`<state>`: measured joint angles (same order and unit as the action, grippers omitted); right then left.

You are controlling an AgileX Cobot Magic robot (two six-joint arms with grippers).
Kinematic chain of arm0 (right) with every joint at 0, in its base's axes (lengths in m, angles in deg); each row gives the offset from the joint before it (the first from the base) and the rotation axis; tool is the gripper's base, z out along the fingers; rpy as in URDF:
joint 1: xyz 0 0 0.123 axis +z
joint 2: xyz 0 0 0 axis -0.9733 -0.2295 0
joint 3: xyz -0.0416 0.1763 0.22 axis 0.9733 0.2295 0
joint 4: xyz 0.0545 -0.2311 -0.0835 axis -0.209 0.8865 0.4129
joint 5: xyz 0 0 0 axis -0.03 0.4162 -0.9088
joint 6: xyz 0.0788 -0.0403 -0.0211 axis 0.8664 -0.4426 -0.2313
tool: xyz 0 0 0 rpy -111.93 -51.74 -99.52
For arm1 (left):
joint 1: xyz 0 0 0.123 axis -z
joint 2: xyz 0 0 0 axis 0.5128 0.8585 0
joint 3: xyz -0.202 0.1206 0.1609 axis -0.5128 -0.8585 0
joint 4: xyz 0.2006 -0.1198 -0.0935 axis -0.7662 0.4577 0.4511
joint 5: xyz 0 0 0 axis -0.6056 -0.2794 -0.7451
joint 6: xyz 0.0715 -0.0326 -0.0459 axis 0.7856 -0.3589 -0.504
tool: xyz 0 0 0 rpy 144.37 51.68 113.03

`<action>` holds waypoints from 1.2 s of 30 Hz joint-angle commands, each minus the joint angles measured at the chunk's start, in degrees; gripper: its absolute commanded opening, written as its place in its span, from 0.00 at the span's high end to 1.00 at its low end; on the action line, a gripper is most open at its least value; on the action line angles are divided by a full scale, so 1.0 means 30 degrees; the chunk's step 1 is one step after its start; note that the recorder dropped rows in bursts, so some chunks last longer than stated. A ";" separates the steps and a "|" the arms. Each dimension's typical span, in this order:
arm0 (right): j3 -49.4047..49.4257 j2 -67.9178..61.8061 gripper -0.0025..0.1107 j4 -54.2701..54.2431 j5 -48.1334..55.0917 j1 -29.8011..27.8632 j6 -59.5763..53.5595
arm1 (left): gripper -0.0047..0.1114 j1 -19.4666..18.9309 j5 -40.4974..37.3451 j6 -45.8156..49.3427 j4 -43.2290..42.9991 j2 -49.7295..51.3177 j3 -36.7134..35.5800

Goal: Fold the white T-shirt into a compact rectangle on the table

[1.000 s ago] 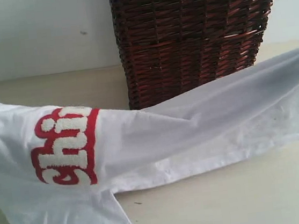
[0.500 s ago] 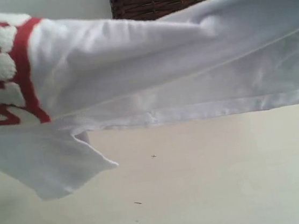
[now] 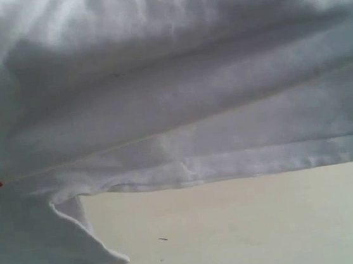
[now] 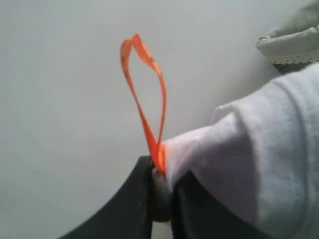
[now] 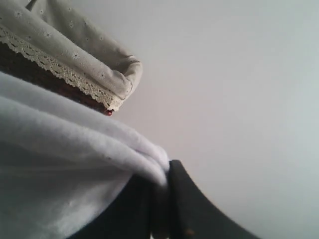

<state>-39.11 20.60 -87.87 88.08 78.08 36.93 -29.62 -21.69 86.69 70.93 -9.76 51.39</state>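
The left pincer [image 4: 160,181] and the right pincer [image 5: 160,191] each pinch the white T-shirt [image 3: 172,94] tightly; it hangs over the bench [image 3: 270,223].

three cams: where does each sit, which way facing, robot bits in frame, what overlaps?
Exterior: raised above the table, facing across it and tilted down; the white T-shirt covers most of frame; no robot parts.
Left wrist: on left arm, looking along the left gripper; jaws shut on shirt and orange loop.
Right wrist: on right arm, looking along the right gripper; jaws shut on shirt fold.
Shared: all show the shirt; both wrist views catch the lace-trimmed basket.
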 commanded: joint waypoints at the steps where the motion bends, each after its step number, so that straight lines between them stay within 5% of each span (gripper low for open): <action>1: 0.0028 0.1119 0.98 -0.0072 -0.0107 -0.0006 0.0143 | 0.96 -0.0048 -0.0074 -0.0283 0.0312 -0.0733 0.1146; 9: 0.0028 0.1277 0.98 -0.0443 0.1617 -0.0006 0.0143 | 0.96 -0.0048 -0.2366 -0.0317 0.1455 -0.0510 0.2135; 13: 0.0911 -0.0385 0.98 -0.0455 0.5208 0.0105 -0.1202 | 0.96 -0.0048 -0.5085 -0.0391 0.1455 0.0421 -0.0057; 18: 0.3084 -0.3436 0.98 -0.1286 0.6736 0.0675 -0.1502 | 0.96 -0.0048 -0.5184 -0.0391 0.1409 0.1970 -0.3128; 26: 0.5304 -0.9823 0.98 -0.0899 0.4517 0.0675 -0.3518 | 0.96 -0.0048 0.0466 0.0483 0.1409 0.5869 -0.6647; 36: 0.5332 -1.5639 0.98 -0.0967 -0.7613 0.0675 -0.3672 | 0.95 -0.0048 1.1141 0.1748 0.1449 1.3347 -0.7938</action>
<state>-23.13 -23.33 -90.77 76.67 80.05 26.72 -29.62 1.94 91.84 74.71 25.20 27.75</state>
